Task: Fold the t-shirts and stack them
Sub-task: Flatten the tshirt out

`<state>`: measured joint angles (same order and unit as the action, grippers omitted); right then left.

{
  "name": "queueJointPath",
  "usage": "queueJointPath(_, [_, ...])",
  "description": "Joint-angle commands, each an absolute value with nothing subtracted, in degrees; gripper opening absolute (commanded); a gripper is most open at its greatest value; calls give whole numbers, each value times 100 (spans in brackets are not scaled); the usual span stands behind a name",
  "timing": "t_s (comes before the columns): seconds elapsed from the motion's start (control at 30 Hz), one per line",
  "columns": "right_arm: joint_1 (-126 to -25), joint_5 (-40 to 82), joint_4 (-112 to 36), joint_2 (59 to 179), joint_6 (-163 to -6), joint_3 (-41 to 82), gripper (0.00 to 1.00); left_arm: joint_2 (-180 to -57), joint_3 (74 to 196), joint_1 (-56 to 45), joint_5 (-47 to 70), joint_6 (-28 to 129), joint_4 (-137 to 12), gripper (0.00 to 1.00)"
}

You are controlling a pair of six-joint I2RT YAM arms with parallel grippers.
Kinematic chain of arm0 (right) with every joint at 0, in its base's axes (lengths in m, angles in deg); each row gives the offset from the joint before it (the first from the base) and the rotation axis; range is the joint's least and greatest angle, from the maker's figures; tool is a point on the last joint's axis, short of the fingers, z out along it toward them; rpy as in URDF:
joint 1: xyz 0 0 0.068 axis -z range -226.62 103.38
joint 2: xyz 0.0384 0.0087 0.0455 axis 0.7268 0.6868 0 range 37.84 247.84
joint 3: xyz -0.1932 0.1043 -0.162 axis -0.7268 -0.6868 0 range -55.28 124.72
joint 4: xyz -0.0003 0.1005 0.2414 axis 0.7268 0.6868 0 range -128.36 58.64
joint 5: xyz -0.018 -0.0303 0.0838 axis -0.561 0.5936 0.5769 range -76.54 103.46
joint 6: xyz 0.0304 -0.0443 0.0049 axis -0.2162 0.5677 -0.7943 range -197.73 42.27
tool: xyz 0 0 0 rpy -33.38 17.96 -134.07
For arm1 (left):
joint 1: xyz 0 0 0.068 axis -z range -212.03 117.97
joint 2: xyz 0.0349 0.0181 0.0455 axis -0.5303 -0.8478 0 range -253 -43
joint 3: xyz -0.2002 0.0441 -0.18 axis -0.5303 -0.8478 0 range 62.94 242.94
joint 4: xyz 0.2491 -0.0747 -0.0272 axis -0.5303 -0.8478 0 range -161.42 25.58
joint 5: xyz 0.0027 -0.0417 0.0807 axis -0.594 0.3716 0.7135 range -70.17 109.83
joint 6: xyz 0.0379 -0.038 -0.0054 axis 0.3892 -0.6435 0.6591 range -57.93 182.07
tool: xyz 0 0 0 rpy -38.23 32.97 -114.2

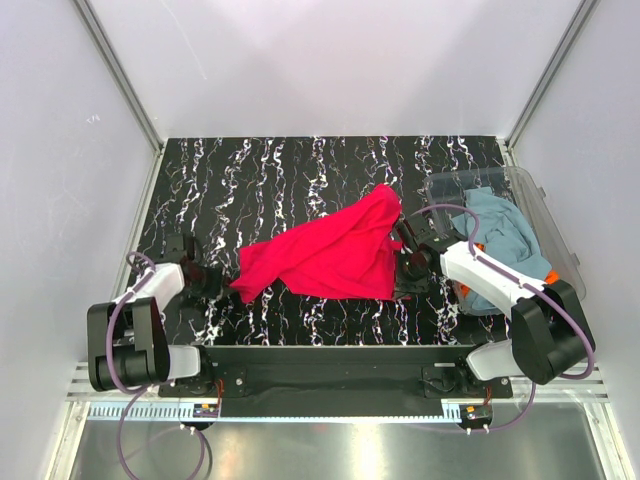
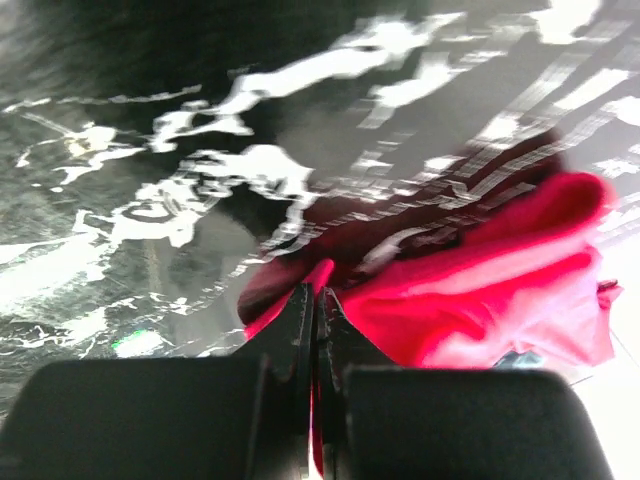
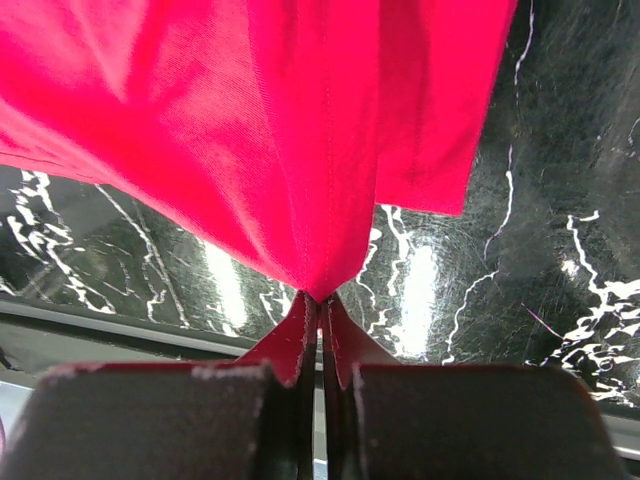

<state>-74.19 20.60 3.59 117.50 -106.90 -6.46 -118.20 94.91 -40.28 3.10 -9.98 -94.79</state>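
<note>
Mid-table, red shirt [image 1: 325,255] lies crumpled, stretched between both arms. Left gripper [image 2: 315,300] is pinched tight on one corner of it. Right gripper [image 3: 320,305] is clamped on a bunched fold at the opposite edge. Grey-blue shirt [image 1: 505,235] and an orange one [image 1: 549,276] sit in the tub [image 1: 545,205] at right. Judgement: cloth is light and limp, sags and creases freely, unlikely to slip. Best held at hems or seams, both ends kept taut.
</note>
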Motion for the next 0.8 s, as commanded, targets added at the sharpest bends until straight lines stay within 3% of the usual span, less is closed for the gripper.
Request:
queueJointPath(0.0, [-7369,1944,339,11729,-10735,-185,0,-11411,10064,-4047,672,-307,-9606,0])
queueJointPath(0.2, [-7141,1584,339,12089,-10805,1053,0,-11129,11170,-4038,700,1003,-9580,0])
queueJointPath(0.47, [-5894,1689,400,13203,-10455,3767,0,-11752,13296,-3959,225,2348,-9044,0])
queueJointPath(0.77, [-5646,1653,1454,15522,-9900,9627,0,-13307,17074,-3976,-355,1446,-7999,0])
